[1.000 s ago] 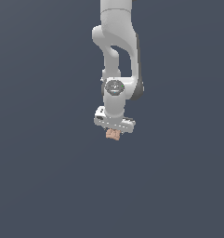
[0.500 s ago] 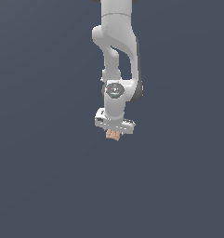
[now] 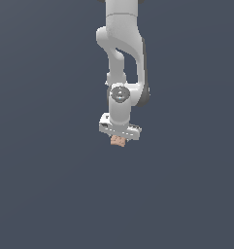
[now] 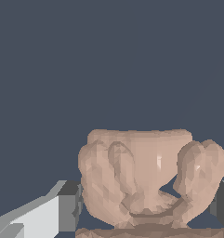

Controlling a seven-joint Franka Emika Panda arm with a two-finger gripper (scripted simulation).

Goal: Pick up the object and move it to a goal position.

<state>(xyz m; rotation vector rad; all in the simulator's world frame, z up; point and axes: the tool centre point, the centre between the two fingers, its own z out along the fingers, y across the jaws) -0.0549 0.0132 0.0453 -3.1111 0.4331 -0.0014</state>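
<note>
The object [image 3: 118, 141] is a small tan-pink lumpy block with darker creases, showing just under the white hand in the exterior view. In the wrist view the object [image 4: 148, 179] fills the lower half of the picture, with dark finger pads [image 4: 69, 207] pressed against its two sides. My gripper [image 3: 119, 139] is shut on it at the end of the upright white arm, near the middle of the exterior view. The fingertips themselves are mostly hidden behind the block in the exterior view.
Around the arm there is only a plain dark grey-blue ground [image 3: 50, 185]. No other object, container or edge shows in either view.
The arm and the held block stay in nearly the same place across the frames; at most a slight shift to the exterior view's right.
</note>
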